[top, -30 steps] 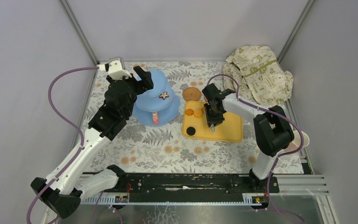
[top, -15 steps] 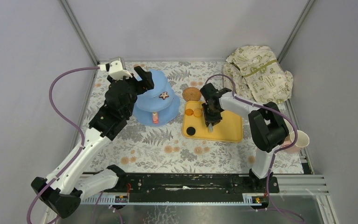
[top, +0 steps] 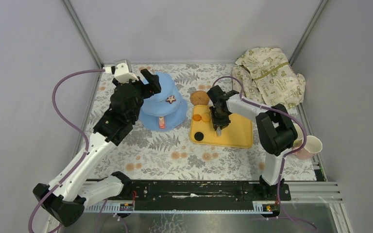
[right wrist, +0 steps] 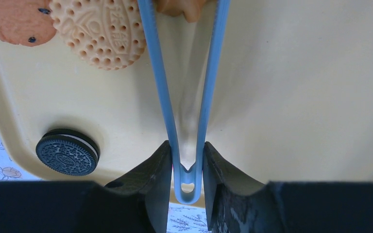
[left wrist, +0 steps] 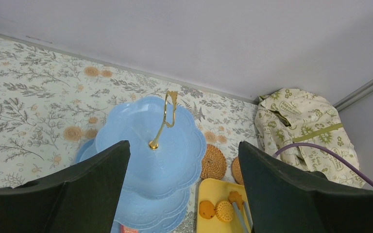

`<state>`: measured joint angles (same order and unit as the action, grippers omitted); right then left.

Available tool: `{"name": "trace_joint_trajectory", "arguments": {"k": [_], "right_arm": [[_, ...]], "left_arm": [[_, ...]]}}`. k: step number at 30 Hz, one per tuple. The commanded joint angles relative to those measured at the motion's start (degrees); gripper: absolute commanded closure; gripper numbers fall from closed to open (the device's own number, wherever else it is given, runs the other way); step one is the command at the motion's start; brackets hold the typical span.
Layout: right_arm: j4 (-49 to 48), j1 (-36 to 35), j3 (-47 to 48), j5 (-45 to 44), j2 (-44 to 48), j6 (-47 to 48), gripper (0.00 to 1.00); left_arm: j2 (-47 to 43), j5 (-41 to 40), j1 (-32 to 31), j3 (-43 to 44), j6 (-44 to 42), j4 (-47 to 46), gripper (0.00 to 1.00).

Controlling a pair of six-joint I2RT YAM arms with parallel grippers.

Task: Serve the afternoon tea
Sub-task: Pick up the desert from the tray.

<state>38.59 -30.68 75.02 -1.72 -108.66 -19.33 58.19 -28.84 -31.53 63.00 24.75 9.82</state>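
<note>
**Tea service barely begun: two sweets on the stand, the rest waiting**

Top external: The light-blue three-tier stand (top: pixel 162 104) sits at the back left of the floral mat. It carries a star biscuit (top: pixel 171 99) on its middle tier and a pink pastry (top: pixel 161 122) on the lowest. The left gripper (top: pixel 148 82) hovers over its top. The right gripper (top: pixel 218 121) is down in the yellow tray (top: pixel 235 136), where a dark sandwich biscuit (top: pixel 199 136) and two orange biscuits (top: pixel 201 117) lie. A woven coaster (top: pixel 200 97) sits bare behind the tray. A pale cup (top: pixel 313 144) stands well apart at the right edge, so the cups look unserved.

Left wrist: The left fingers (left wrist: pixel 92 177) are wide apart with nothing between them. The top tier is bare around its gold handle (left wrist: pixel 167 116).

Right wrist: The right fingers (right wrist: pixel 148 179) are clamped on the hinged end of the blue tongs (right wrist: pixel 187 162). The tongs are open around a brown biscuit (right wrist: pixel 179 7), cut off at the frame edge. Most of the serving looks undone.
</note>
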Motion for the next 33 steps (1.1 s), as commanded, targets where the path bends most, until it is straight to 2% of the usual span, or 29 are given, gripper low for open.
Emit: {"name": "trace_joint_trajectory", "arguments": {"k": [1, 12, 33], "right_arm": [[1.46, 0.35, 2.26, -1.95, -0.49, 0.79, 0.66], [2.99, 0.35, 2.25, -4.43, 0.06, 1.66, 0.65], [5.21, 0.35, 9.77, -4.59, -6.12, 1.94, 0.63]], "left_arm": [[0.24, 0.34, -0.09, -0.42, -0.44, -3.50, 0.11], [0.68, 1.34, 0.65, -0.42, -0.06, -3.67, 0.10], [1.22, 2.89, 1.73, -0.74, 0.54, -3.93, 0.11]]}}
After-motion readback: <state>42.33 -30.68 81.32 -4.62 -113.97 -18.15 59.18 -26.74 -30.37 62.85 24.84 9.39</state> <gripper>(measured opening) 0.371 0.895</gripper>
